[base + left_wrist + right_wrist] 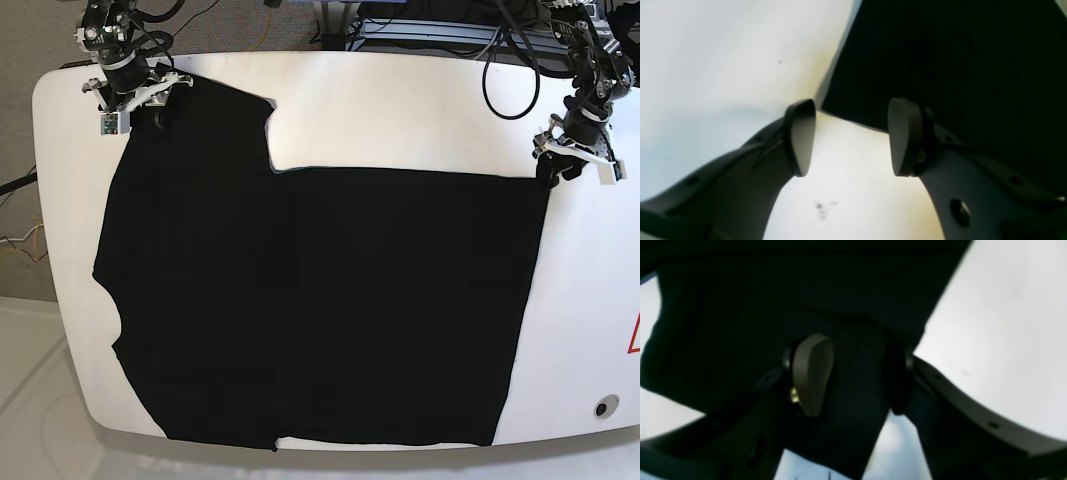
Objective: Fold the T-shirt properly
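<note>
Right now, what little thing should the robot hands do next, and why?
Probably close both. The left hand stands open with a corner of the T-shirt just beyond its fingertips, over the table. The right hand already straddles cloth at the sleeve, so pinching comes before lifting.

text: none legible | signs: part of a red triangle outline (634, 335) at the table (400, 110) edge
</note>
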{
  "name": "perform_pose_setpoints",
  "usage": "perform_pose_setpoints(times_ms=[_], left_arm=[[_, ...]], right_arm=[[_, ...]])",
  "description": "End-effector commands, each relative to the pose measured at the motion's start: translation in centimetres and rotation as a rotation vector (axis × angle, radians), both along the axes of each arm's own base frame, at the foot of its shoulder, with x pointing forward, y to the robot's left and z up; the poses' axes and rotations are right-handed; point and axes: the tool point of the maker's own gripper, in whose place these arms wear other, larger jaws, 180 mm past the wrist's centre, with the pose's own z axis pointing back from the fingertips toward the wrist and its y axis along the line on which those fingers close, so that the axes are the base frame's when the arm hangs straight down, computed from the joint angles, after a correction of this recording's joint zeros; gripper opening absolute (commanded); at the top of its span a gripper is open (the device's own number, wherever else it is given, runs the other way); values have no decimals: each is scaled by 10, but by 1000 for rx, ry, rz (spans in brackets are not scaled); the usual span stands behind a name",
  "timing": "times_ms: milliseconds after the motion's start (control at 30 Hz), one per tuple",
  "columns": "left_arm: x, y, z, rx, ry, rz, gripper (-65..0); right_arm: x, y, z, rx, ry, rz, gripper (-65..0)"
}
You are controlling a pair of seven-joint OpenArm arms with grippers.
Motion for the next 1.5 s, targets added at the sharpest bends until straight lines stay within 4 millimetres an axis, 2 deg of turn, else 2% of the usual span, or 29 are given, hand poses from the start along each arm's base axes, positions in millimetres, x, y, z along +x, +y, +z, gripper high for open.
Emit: perform_pose_setpoints(times_ms=[0, 67, 400, 467, 733, 800, 867, 1467], left_arm=[[2, 10, 10, 29, -22, 10, -335], [4, 14, 14, 24, -35, 19, -328], [3, 17, 7, 7, -20, 33, -327], [8, 13, 10, -7, -32, 22, -327], [11, 15, 7, -19, -33, 34, -327], [13, 16, 6, -23, -32, 37, -327], [11, 16, -2, -33, -7, 40, -327], [6, 17, -15, -60, 30, 50, -335]], right_arm=[[5, -3, 5, -3, -27, 11, -365], [-2, 9, -11, 30, 16, 28, -366], [-10, 10, -28, 56, 52, 6, -365], [-8, 4, -22, 38, 40, -1, -362], [-7, 7, -15, 30, 24, 29, -363], [-5, 6, -10, 21, 12, 41, -364], [0, -3, 5, -12, -23, 28, -362], [-3, -9, 8, -29, -24, 10, -356]])
